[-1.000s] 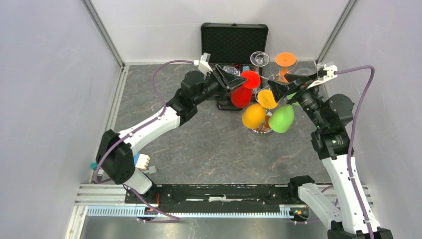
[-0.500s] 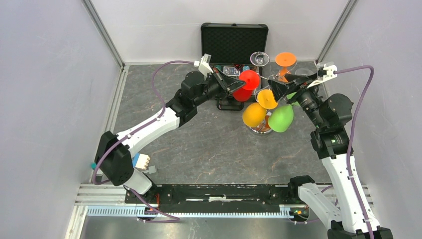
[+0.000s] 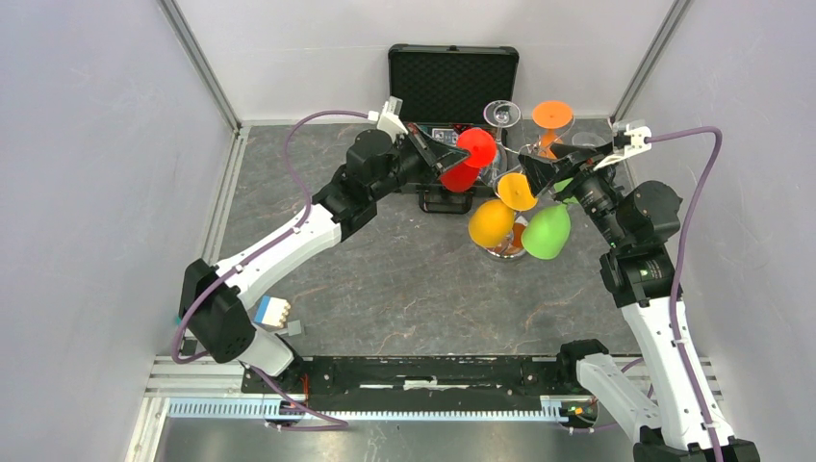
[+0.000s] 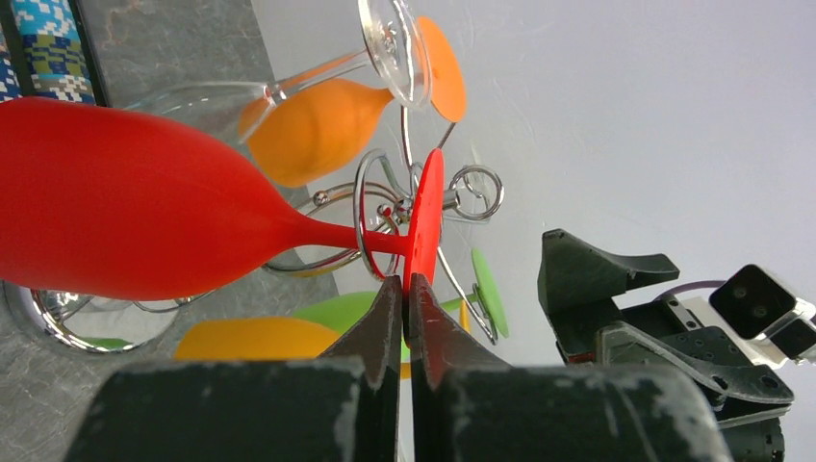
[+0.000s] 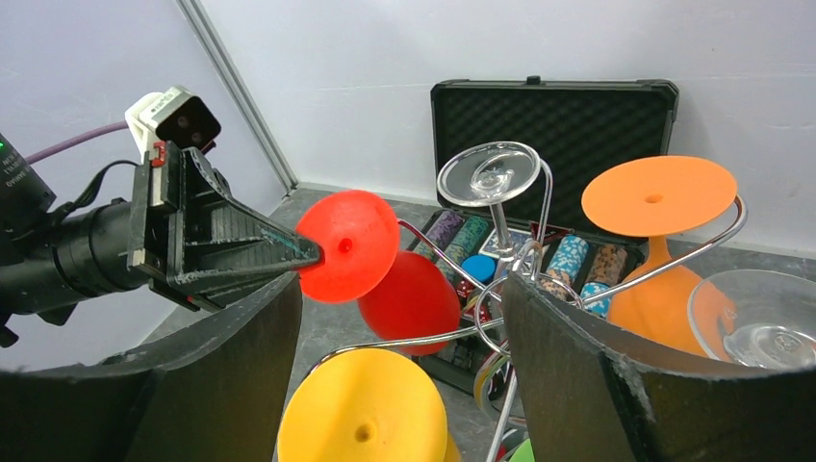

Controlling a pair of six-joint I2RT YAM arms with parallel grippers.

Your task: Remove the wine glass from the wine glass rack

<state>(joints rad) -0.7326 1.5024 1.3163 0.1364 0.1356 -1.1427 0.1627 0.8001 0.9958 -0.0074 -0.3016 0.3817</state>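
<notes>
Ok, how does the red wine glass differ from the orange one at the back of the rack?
The red wine glass is tilted, its foot pinched by the left gripper; the orange glass hangs upside down, foot level, untouched. Both are opaque stemmed glasses with stems in wire hooks of the wine glass rack.

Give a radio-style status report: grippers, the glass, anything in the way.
Left gripper shut on red wine glass foot. Stem inside wine glass rack hook, not yet off. Right gripper open, empty. Orange wine glass hangs close beside.
</notes>
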